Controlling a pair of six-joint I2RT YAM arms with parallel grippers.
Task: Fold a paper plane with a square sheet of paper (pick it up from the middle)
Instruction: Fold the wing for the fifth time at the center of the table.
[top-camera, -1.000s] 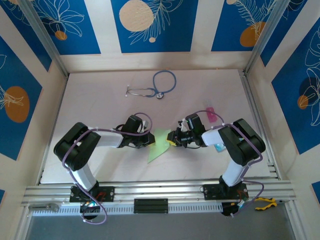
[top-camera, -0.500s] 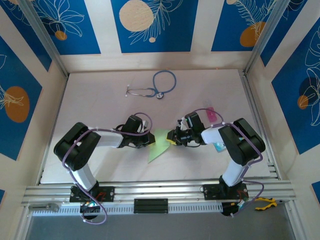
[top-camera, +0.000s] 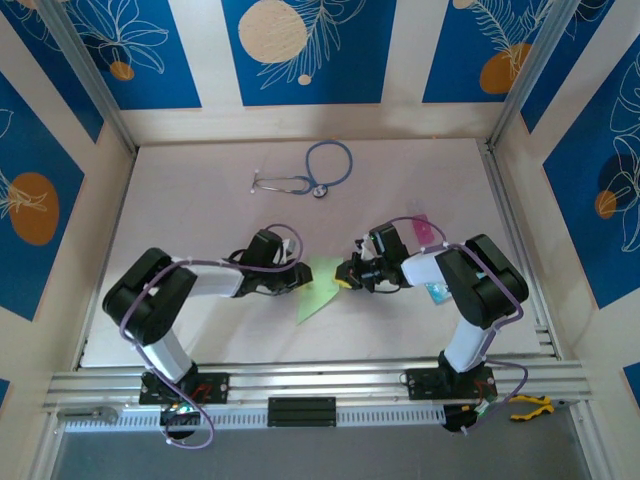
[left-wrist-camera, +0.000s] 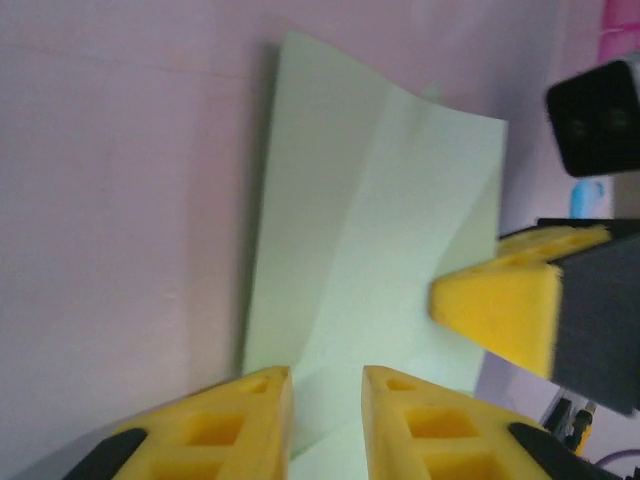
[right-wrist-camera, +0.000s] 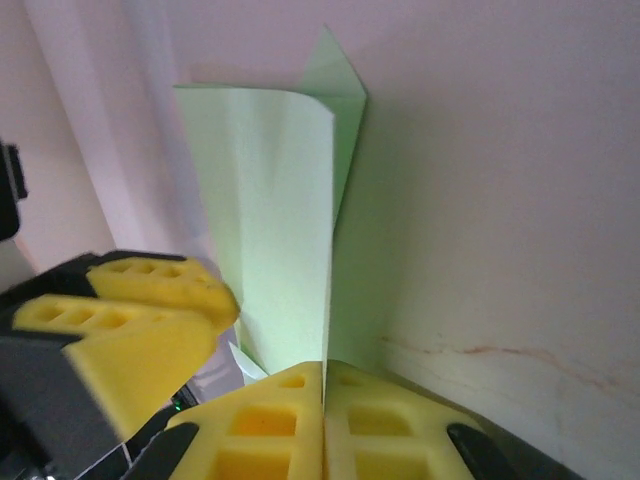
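Yellow-tipped, the left gripper reaches in from the left side of a pale pink table, its jaws a narrow gap apart. The near edge of the sheet of paper runs into that gap. The gap looks wider than the thin sheet, so the paper appears loose there rather than pinched.

The sheet is pale green and already creased. It lies at the middle of the table between the two grippers, partly flat and partly lifted into a curled flap. Well behind it lies a stethoscope.

To the right of the sheet, the right gripper has its jaws pressed together on the edge of the raised flap, holding it up off the table. Further right sit a small pink block and a teal packet, both apart from the paper.

Several things could go wrong from here:
- **Dragging:** with only one firm grip, a pull by the right arm could slide the whole sheet across the smooth table instead of folding it, leaving a crooked crease.
- **Tearing:** if the left jaws close while the right arm pulls, the thin paper could tear or crumple between them.
- **Collision:** the two sets of fingers are very near each other and could bump.
- **Slipping:** the right jaws grip close to the flap's edge, so it might slip free and spring back.
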